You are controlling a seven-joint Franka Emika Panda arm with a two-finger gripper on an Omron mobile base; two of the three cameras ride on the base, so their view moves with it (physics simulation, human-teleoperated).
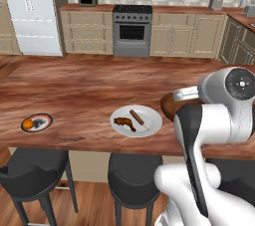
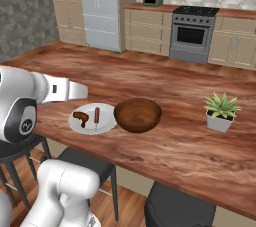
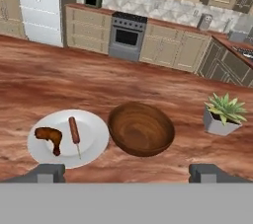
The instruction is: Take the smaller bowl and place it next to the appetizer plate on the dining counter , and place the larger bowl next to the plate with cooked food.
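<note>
Kitchen cupboards stand far behind the long brown bench [image 2: 190, 146]. Near the bench's front edge, the hand [image 3: 126, 172] hangs wide open and holds nothing. Just past it, straight ahead, sits the larger bowl [image 3: 141, 128], touching the plate with cooked food [image 3: 67, 137]. The appetizer plate [image 1: 37, 123] sits well apart, along the same front edge.

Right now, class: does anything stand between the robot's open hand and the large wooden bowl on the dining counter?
Nothing visible does. In the hand view the open hand looks forward at a slant toward the wooden bowl, with bare dining counter in between. The plate of cooked food sits beside the bowl, the potted plant farther off.
</note>
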